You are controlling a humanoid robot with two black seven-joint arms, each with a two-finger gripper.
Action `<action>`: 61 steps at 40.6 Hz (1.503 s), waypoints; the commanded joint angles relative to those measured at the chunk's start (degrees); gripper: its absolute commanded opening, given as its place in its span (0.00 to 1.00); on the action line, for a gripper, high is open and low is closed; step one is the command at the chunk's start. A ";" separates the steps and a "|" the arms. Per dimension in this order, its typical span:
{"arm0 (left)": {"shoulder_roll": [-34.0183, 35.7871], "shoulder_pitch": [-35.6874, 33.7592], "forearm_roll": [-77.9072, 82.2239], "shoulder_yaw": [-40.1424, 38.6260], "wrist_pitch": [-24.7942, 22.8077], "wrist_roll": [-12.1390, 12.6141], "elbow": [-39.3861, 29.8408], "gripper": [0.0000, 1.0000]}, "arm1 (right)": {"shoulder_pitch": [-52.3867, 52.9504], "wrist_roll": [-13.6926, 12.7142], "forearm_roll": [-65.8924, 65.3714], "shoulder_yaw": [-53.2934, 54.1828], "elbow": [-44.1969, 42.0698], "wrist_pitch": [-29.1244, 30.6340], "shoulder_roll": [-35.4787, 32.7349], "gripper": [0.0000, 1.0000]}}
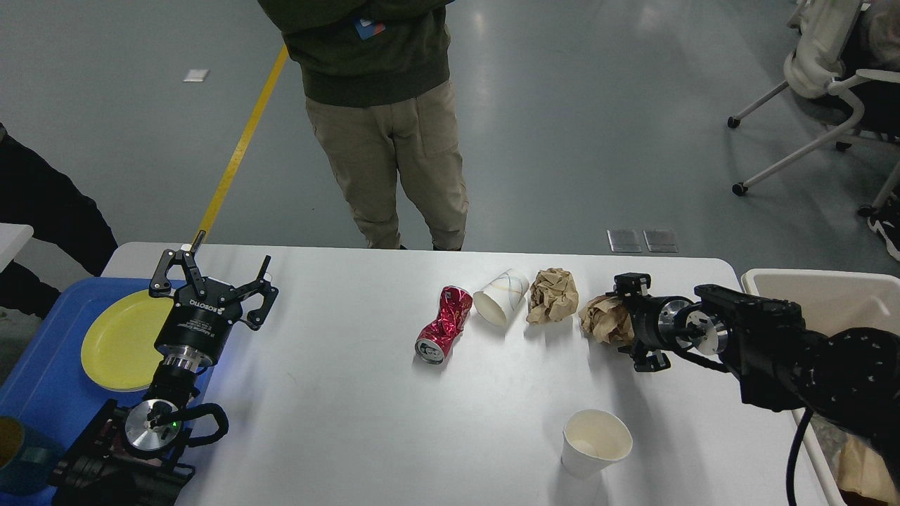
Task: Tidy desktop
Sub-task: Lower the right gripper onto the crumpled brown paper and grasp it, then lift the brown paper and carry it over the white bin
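Table (pixel 337 393): white, rounded corners, fills the lower view.
Right tool (pixel 626 323): open fingers at a crumpled brown paper wad (pixel 601 318). Step judged: clearing trash.
Next move, likely: grip, lift and carry right to the beige bin (pixel 830 295), just past the table edge.
Left tool (pixel 211 284): spread, empty, above the left edge beside the yellow plate (pixel 119 344) in the blue tray (pixel 42 379).
Remaining: second paper wad (pixel 553 295), tipped paper cup (pixel 501 296), crushed red can (pixel 444 323), upright cup (pixel 594 443). The near middle is bare.

Left pincer (pixel 214 277) spread wide; right pincer (pixel 613 320) open, arm extended.
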 commanded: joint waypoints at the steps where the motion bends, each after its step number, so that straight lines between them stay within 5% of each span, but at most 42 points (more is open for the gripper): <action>1: 0.00 0.00 0.00 0.03 0.00 0.00 0.00 0.96 | -0.45 -0.07 -0.01 0.15 -0.63 -0.08 0.30 0.94; 3: 0.00 0.00 0.00 -0.05 0.00 0.00 0.00 0.96 | -0.45 -0.07 -0.01 0.24 -0.45 0.01 0.13 0.86; 9: 0.09 0.00 0.00 0.03 0.00 0.00 0.00 0.96 | -0.80 0.02 -0.71 0.24 -0.54 0.01 -0.31 0.37; 18: 0.09 0.00 0.00 0.03 0.00 0.00 0.00 0.96 | -1.15 0.20 -5.01 0.15 -0.45 -0.34 -0.93 0.01; 32: 0.00 0.00 0.00 0.03 0.00 0.00 0.00 0.96 | -0.36 -0.07 -6.69 0.24 0.95 -0.17 -1.89 0.00; 51: 0.00 0.00 0.00 0.03 0.00 0.00 0.00 0.96 | 8.24 -0.94 -15.73 0.06 13.95 -0.70 -10.50 0.00; 61: 0.00 0.00 0.00 0.03 0.00 0.00 0.00 0.96 | 20.01 -5.51 -25.49 -4.41 26.78 -0.08 -16.74 0.00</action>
